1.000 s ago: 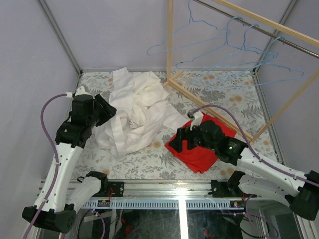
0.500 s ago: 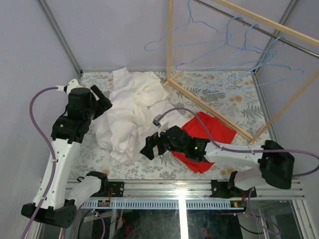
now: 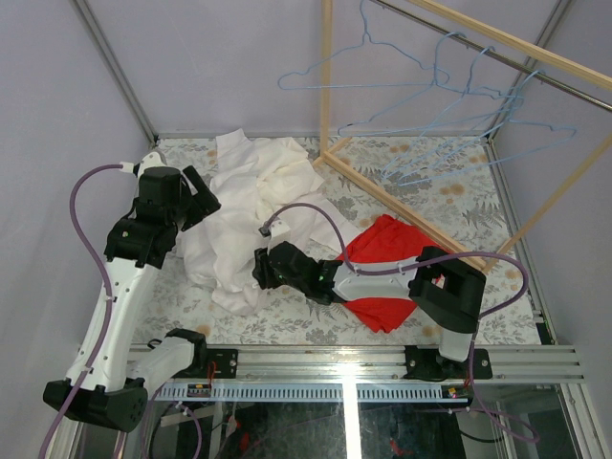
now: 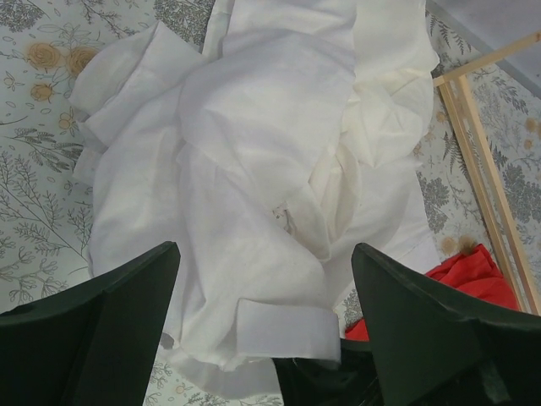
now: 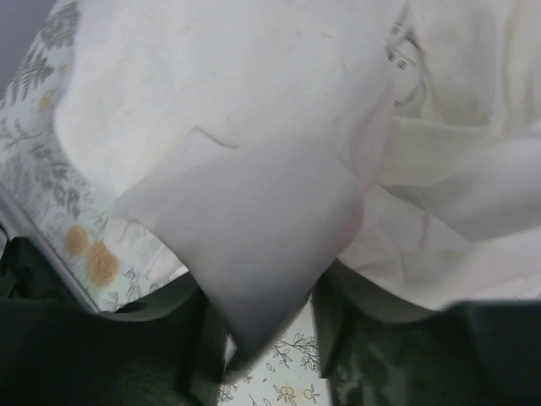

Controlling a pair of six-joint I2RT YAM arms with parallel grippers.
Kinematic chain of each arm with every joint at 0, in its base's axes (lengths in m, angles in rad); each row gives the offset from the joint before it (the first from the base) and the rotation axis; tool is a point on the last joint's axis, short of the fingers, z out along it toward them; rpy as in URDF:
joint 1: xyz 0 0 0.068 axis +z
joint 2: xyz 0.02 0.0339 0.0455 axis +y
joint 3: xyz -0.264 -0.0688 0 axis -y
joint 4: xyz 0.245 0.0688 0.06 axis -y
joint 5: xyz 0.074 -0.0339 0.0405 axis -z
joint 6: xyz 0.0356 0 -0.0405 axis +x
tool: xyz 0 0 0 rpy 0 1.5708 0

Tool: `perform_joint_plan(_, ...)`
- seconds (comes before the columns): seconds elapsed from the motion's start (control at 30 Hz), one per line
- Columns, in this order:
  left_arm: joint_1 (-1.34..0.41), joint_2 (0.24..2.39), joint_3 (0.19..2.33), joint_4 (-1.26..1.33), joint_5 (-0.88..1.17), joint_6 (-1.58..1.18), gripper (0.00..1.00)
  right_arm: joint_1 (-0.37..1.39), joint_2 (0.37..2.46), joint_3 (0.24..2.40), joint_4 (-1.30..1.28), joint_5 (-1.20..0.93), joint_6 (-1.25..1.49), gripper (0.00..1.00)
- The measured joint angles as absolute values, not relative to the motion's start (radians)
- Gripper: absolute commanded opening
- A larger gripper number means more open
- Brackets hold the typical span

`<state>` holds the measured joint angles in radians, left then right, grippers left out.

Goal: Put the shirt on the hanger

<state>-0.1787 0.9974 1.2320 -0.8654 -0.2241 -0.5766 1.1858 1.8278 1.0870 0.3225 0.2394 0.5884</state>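
Right gripper [image 3: 260,269], jaws apart, has come left to a near flap of the shirt [image 3: 251,203], so I can grasp it.

You're looking at a white shirt [image 3: 234,244] with a small white tag [image 5: 404,52] printed in dark. The garment [image 3: 282,163] at its far side is creamier. To the right lies a plain red cloth [image 3: 382,237]. The surface [image 3: 287,316] is pale grey, patterned with grey leaf sprigs and tan-gold blossoms. The hangers [image 3: 382,81] are light blue wire and the frame [image 3: 326,76] is pale wood. Your left arm [image 3: 115,306] and right arm [image 3: 368,280] are white with black joints, and their cables [image 3: 80,215] are purple.
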Motion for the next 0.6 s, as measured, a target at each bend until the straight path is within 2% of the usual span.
perform_joint_plan(0.07, -0.179, 0.997, 1.232, -0.865, -0.223, -0.57, 0.83, 1.186, 1.829, 1.079, 0.309, 0.271, 0.591, 0.06)
perform_joint_plan(0.1, -0.178, 0.996, 1.232, -0.865, -0.222, -0.567, 0.83, 1.186, 1.82, 1.065, 0.307, 0.287, 0.586, 0.01)
perform_joint_plan(0.23, -0.178, 0.977, 1.217, -0.862, -0.217, -0.559, 0.83, 1.186, 1.685, 0.974, 0.259, 0.362, 0.535, 0.0)
perform_joint_plan(0.37, -0.176, 0.951, 1.208, -0.857, -0.217, -0.556, 0.83, 1.186, 1.453, 0.968, 0.202, 0.438, 0.418, 0.0)
perform_joint_plan(0.5, -0.176, 0.91, 1.205, -0.838, -0.217, -0.561, 0.83, 1.186, 1.279, 1.101, 0.135, 0.499, 0.267, 0.0)
perform_joint_plan(0.6, -0.176, 0.87, 1.205, -0.819, -0.218, -0.568, 0.83, 1.185, 1.242, 1.267, 0.074, 0.514, 0.162, 0.0)
